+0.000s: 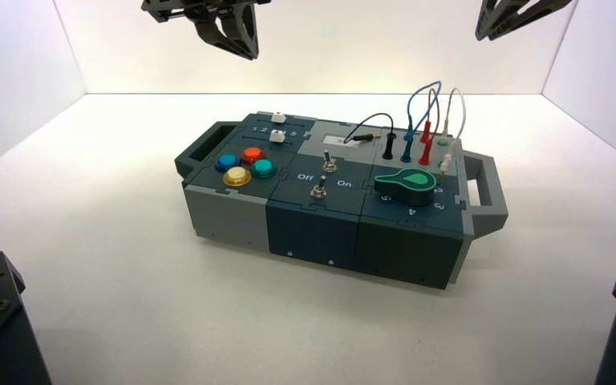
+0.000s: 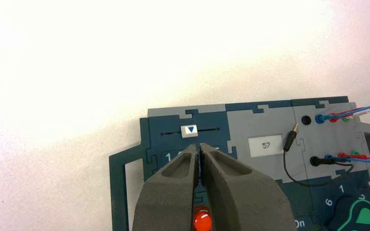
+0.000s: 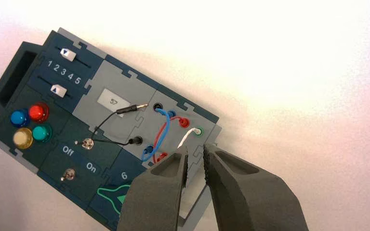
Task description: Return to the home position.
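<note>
The dark blue and grey box [image 1: 313, 224] stands mid-table, turned slightly. My left gripper [image 1: 249, 53] hangs high above the box's far left; in the left wrist view [image 2: 200, 147] it is shut and empty, over the upper white slider [image 2: 190, 130] and the red button [image 2: 202, 222]. My right gripper [image 1: 484, 34] hangs high above the far right; in the right wrist view [image 3: 196, 153] it is empty, its jaws a little apart, over the wire sockets by the white wire [image 3: 188, 136]. Neither gripper touches the box.
The box bears blue, red, yellow and teal buttons [image 1: 245, 166], two toggle switches [image 1: 324, 176] marked Off and On, a green knob [image 1: 407, 183], a display [image 3: 113, 101] reading 57, and plugged wires [image 1: 425, 120]. One black plug [image 2: 291, 137] lies loose. The box has a handle [image 1: 481, 188] at each end.
</note>
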`<state>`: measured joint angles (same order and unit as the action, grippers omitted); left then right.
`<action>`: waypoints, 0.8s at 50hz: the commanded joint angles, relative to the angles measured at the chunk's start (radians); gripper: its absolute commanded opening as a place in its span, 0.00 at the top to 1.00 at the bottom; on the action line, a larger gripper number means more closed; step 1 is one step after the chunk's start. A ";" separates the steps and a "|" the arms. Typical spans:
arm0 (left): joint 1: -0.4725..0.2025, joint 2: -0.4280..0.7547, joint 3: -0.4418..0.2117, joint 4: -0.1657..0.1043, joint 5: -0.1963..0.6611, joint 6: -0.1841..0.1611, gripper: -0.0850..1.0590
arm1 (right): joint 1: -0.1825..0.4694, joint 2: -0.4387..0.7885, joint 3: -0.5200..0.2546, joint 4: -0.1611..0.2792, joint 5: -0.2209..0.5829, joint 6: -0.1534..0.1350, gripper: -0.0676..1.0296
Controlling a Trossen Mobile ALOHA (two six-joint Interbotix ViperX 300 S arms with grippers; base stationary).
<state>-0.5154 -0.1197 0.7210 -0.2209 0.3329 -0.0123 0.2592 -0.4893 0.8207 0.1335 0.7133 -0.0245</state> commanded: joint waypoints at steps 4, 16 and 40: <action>0.011 -0.011 -0.020 0.005 -0.009 0.003 0.91 | -0.002 -0.009 -0.014 0.005 -0.003 0.000 0.76; 0.017 -0.011 -0.025 0.008 -0.009 0.005 0.91 | -0.002 -0.006 -0.021 0.005 -0.008 0.000 0.76; 0.018 -0.089 0.000 0.012 -0.012 0.005 0.91 | -0.002 0.031 -0.087 0.003 0.018 -0.003 0.76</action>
<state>-0.5016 -0.1473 0.7271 -0.2117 0.3298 -0.0107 0.2592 -0.4587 0.7839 0.1350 0.7271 -0.0245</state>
